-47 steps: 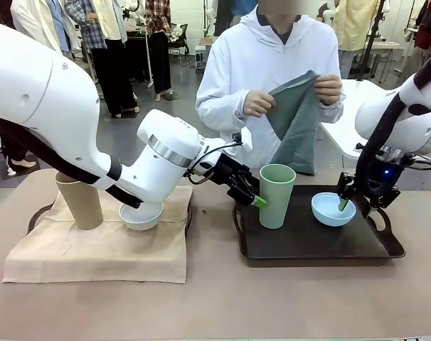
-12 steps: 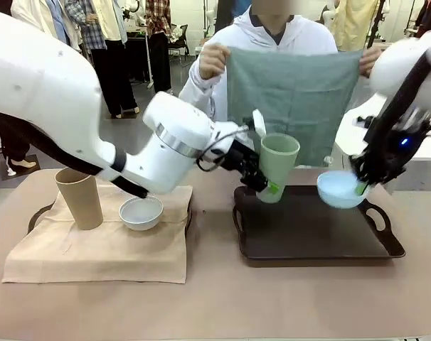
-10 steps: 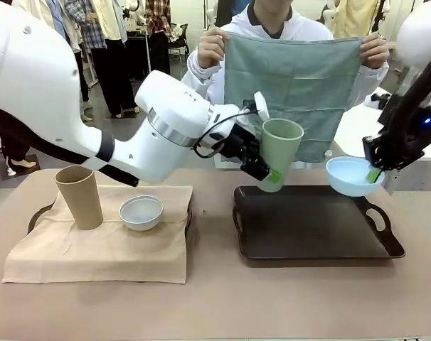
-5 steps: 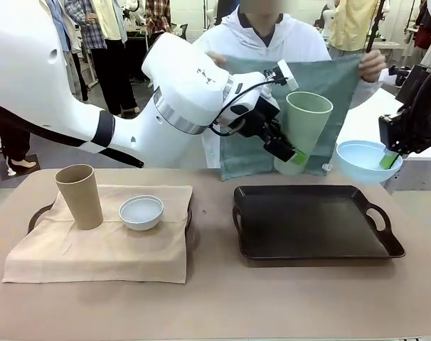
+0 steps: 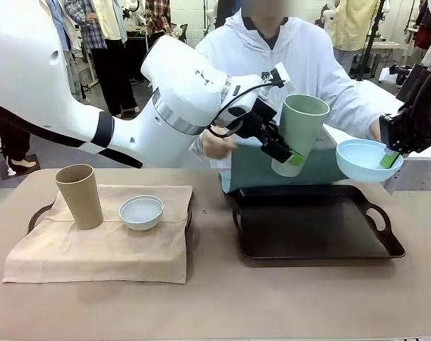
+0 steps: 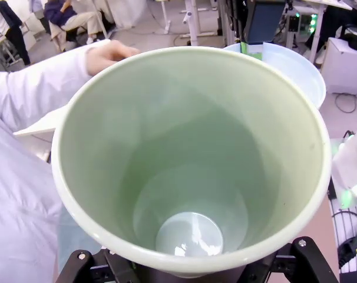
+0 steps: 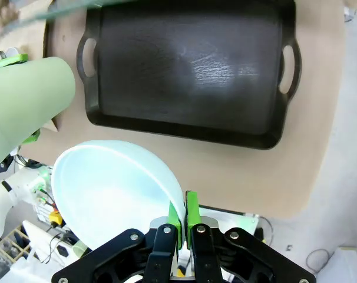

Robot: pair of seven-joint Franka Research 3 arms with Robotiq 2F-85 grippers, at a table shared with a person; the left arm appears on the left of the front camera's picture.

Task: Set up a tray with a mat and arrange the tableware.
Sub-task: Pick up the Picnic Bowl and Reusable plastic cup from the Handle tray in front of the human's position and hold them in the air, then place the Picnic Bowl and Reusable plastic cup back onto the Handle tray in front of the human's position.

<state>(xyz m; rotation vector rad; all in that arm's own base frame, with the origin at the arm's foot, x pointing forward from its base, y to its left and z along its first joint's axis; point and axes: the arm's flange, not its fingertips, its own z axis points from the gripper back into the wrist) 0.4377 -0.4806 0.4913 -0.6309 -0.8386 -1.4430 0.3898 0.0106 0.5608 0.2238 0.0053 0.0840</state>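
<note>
My left gripper (image 5: 287,153) is shut on the pale green cup (image 5: 301,131), held tilted in the air above the far edge of the empty dark tray (image 5: 315,231). The left wrist view looks straight into the green cup (image 6: 190,159). My right gripper (image 5: 390,158) is shut on the rim of the light blue bowl (image 5: 361,160), raised beyond the tray's right end; its pads (image 7: 192,213) pinch the bowl (image 7: 108,188). A person holds a grey-green mat (image 5: 322,169) low behind the tray. The tan cup (image 5: 80,195) and white bowl (image 5: 141,212) stand at the left.
The tan cup and white bowl rest on a beige cloth (image 5: 102,252) draped over a second tray whose handle (image 5: 36,213) shows at the left. The person's hand (image 5: 215,145) is close behind my left wrist. Bare tabletop (image 5: 215,305) lies in front.
Both arms rose, carrying the green cup and blue bowl clear of the dark tray. The person lowered the spread mat from chest height to the tray's far edge.
</note>
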